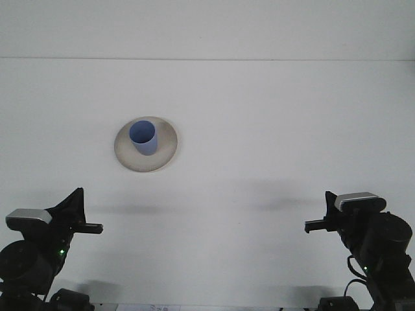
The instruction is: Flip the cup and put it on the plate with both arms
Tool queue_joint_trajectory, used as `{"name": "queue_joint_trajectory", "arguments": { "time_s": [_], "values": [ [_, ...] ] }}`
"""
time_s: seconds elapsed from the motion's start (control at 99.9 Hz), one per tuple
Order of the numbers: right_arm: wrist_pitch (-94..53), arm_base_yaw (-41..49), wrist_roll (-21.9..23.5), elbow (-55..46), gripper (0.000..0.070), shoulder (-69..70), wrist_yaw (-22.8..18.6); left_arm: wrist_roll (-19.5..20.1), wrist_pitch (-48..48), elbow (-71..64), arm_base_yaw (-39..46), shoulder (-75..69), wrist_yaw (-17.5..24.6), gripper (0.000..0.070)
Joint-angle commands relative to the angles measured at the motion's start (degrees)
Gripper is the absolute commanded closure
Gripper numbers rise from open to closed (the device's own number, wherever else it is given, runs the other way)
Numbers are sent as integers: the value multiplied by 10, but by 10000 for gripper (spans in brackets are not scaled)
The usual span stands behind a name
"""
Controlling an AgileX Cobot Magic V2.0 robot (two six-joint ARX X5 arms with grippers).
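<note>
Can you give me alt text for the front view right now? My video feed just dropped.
A blue cup stands on a beige plate, left of centre on a white table. Both arms sit low at the near edge, well apart from the plate: the left gripper at bottom left, the right gripper at bottom right, neither holding anything.

open table all around, only plate and cup standing

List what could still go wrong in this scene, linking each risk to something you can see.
1. The cup stands on the plate, about in the middle; a knock could tip it off.
2. The left gripper sits nearest the plate, so a forward move might strike its rim.
3. The plate lies loose on a smooth table and could slide if pushed.
</note>
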Motion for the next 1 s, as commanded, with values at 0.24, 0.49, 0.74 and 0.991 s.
{"name": "queue_joint_trajectory", "arguments": {
  "time_s": [0.24, 0.49, 0.74, 0.991],
  "values": [
    [6, 0, 2, 6, 700, 1, 2, 49, 53, -30, 10, -22, 1, 688],
    [6, 0, 2, 6, 700, 1, 2, 59, 195, -200, 22, -109, 21, 688],
    [6, 0, 1, 6, 700, 1, 2, 63, 251, -330, 41, -193, 22, 688],
    [7, 0, 1, 6, 700, 1, 2, 63, 299, -383, 56, -192, 25, 688]
  ]
}}
